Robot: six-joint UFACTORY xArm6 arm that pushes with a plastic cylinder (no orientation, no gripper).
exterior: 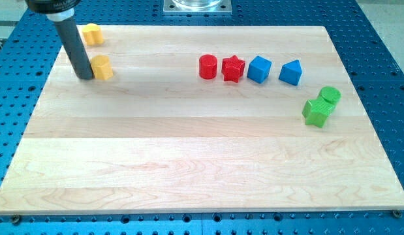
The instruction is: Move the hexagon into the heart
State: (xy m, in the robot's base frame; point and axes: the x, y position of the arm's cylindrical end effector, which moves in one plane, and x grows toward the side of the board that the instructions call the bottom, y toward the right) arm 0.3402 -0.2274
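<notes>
Tip (86,77) touching left side of lower yellow block (102,67), well below upper yellow block (91,34), probably to push; no gripper, state unknowable.

1. No text, label, brand, number or sign can be read anywhere in the camera view.
2. The wooden board (188,163) carries only plain grain, no print.
3. The coloured blocks show bare faces without markings.
</notes>
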